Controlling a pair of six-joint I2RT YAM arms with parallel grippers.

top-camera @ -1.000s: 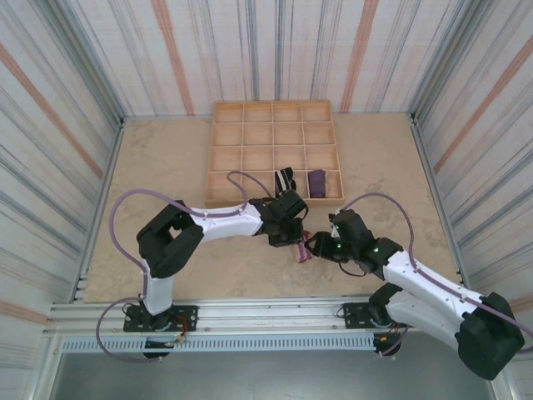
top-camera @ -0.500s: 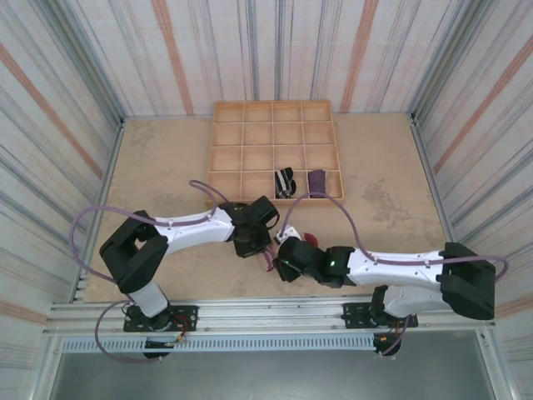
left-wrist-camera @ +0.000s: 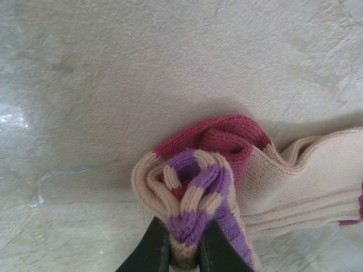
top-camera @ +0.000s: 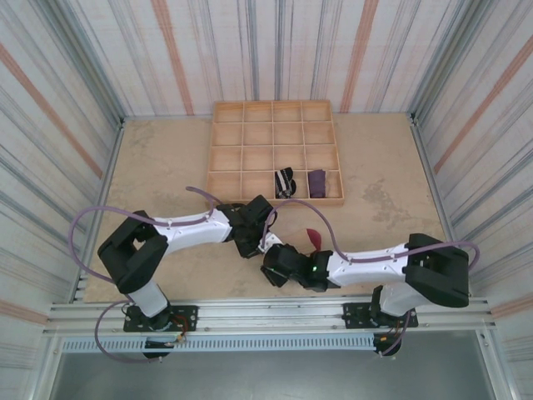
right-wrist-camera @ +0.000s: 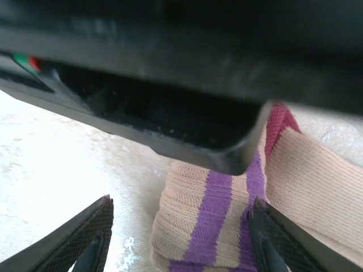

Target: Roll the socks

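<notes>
Left wrist, tool [left-wrist-camera: 182, 229] pinching beige sock [left-wrist-camera: 295, 181]

Robot lab cell: striped fabric walls [top-camera: 67, 83] enclose a bench [top-camera: 158, 167]; robot arms [top-camera: 196, 232] bolted to a metal rail [top-camera: 266, 313].

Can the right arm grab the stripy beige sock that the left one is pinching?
Probably yes. The right gripper is open with the beige sock lying between its fingers, nothing blocking. The left gripper, shut on the sock's rolled end, sits very close, though.
</notes>
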